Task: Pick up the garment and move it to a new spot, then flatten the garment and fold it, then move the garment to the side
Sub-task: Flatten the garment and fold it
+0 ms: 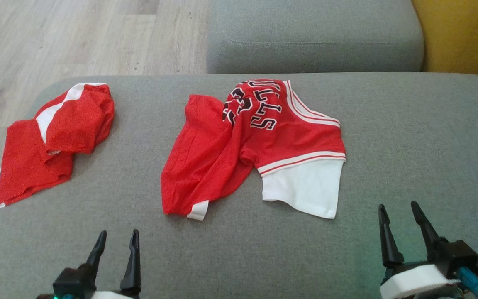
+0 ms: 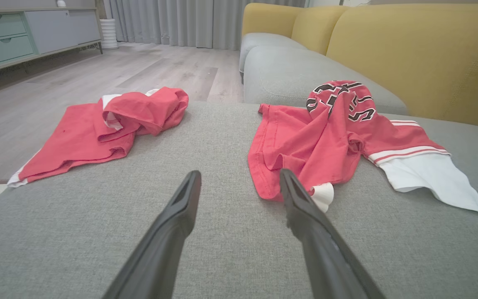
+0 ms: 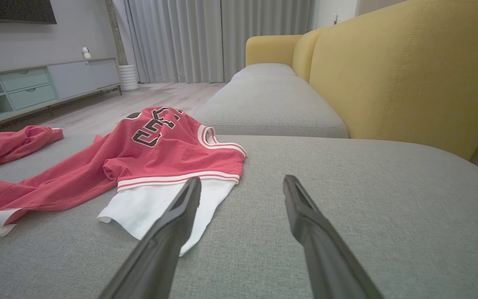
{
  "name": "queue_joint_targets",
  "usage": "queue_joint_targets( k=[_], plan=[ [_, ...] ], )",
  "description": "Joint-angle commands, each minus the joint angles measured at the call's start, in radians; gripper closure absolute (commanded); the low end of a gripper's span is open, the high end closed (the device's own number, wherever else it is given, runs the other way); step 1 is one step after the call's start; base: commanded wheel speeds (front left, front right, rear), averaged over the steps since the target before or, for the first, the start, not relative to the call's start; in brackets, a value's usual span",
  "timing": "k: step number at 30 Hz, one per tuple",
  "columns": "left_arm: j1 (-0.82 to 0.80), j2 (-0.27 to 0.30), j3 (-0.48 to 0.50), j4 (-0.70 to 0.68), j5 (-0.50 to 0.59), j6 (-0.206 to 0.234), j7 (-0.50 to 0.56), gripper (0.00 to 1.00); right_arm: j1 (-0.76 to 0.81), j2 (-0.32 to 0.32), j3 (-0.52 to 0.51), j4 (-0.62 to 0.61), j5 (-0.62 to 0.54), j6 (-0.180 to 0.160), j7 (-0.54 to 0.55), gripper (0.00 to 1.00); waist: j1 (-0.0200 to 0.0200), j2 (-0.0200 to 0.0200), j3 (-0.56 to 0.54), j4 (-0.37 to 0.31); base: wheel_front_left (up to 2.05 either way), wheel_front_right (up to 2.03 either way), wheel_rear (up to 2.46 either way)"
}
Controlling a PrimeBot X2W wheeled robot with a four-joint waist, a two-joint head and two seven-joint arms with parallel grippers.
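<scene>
The garment (image 1: 259,145), a red mesh jersey with a white sleeve, striped trim and black lettering, lies crumpled in the middle of the grey sofa cushion (image 1: 409,137). It also appears in the left wrist view as the garment (image 2: 326,137) and in the right wrist view as the garment (image 3: 152,153). My left gripper (image 1: 116,238) stands open near the front edge, short of the jersey's lower left hem. My right gripper (image 1: 398,211) is open too, to the right of the white sleeve. Neither touches the cloth.
A second red and white garment (image 1: 52,141) lies bunched at the cushion's left edge, partly hanging over it. Wooden floor (image 1: 77,37) lies beyond. Another grey cushion (image 1: 313,33) and a yellow backrest (image 1: 463,33) stand at the far right.
</scene>
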Motion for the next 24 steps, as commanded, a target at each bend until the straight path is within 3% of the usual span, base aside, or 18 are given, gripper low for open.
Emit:
queue_joint_targets(
  k=[1,11,24],
  plan=[
    [-0.032,-0.006,0.042,-0.035,0.01,-0.006,-0.008,0.0,-0.01,-0.008,0.028,-0.027,0.008,0.008,-0.01,0.0,0.0001,0.0,-0.001,0.002,0.0,0.0,0.0],
    [-0.034,-0.041,0.102,-0.027,0.06,-0.062,-0.008,0.0,-0.013,-0.008,0.046,-0.013,0.008,0.008,-0.01,0.0,0.0001,0.0,0.001,0.005,0.0,0.0,0.0],
    [-0.079,-0.056,0.102,0.038,0.068,-0.085,-0.008,0.0,-0.07,-0.008,0.051,0.062,0.024,0.008,0.001,0.0,0.0001,0.0,0.013,-0.01,0.0,0.0,0.0]
  ],
)
